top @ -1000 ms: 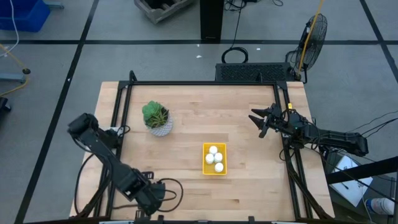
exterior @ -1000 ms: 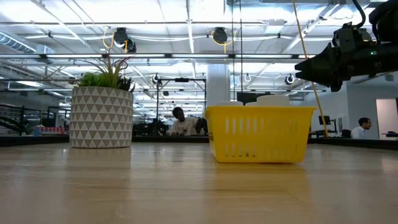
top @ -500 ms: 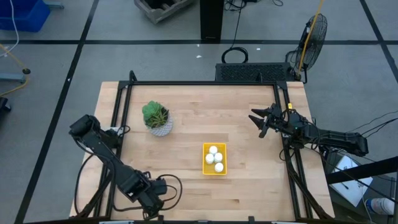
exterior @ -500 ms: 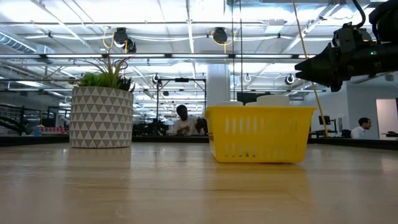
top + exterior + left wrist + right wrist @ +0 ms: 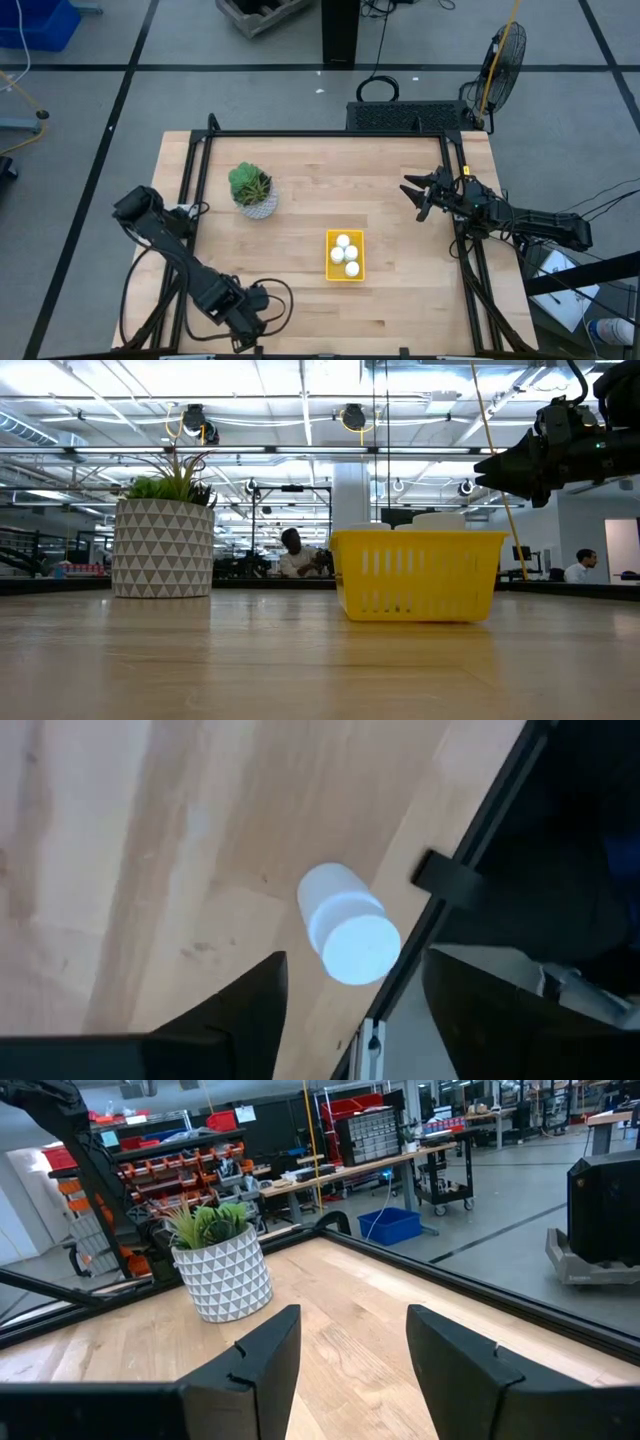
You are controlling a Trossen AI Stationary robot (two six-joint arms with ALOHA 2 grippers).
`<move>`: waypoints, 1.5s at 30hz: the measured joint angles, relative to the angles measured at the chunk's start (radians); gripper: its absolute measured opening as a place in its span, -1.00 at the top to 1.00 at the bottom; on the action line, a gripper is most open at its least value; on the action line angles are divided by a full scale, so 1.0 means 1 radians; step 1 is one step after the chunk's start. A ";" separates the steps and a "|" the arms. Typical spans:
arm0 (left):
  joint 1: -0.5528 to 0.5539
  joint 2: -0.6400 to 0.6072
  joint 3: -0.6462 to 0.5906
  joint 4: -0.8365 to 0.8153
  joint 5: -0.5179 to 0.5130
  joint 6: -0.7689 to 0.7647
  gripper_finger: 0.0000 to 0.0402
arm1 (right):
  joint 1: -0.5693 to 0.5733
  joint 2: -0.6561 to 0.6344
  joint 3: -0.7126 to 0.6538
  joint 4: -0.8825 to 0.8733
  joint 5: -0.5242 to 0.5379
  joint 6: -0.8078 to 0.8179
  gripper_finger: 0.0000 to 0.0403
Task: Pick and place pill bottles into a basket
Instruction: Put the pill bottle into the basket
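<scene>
The left gripper (image 5: 243, 322) hangs low at the near-left corner of the pale wooden table (image 5: 330, 190), fingers (image 5: 250, 1010) spread apart around nothing, right above a small white cylindrical pill bottle (image 5: 345, 925) standing on the boards by the black edge rail (image 5: 470, 840). The right gripper (image 5: 418, 195) waits raised at the right edge, also parted and empty. Between them, at the near centre, sits the shallow bright-yellow plastic basket (image 5: 332, 265) with white-capped pill bottles (image 5: 345, 252) inside. To the far left stands the green plant in a white triangle-patterned pot (image 5: 163, 546). Beyond the table, a bright workshop: ceiling lights, shelves with red bins (image 5: 190, 1160), and seated people (image 5: 295, 554) far back.
</scene>
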 joint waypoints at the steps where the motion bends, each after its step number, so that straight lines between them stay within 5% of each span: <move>1: 0.000 0.008 0.000 0.007 0.013 0.008 -0.13 | 0.000 0.000 0.000 0.000 0.000 0.000 0.12; 6: 0.004 0.046 0.000 0.006 0.085 0.094 0.05 | 0.000 0.000 0.000 0.000 0.000 0.000 0.12; 16: 0.056 0.036 0.000 -0.052 0.068 0.187 0.24 | 0.000 0.000 0.000 0.000 0.000 0.000 0.14; 38: 0.162 0.036 0.000 -0.080 -0.126 0.391 0.23 | 0.000 0.000 0.000 0.000 0.000 0.000 0.12; 45: 0.170 0.036 0.000 -0.116 -0.202 0.433 -0.06 | 0.000 0.000 0.000 0.000 0.000 0.000 0.12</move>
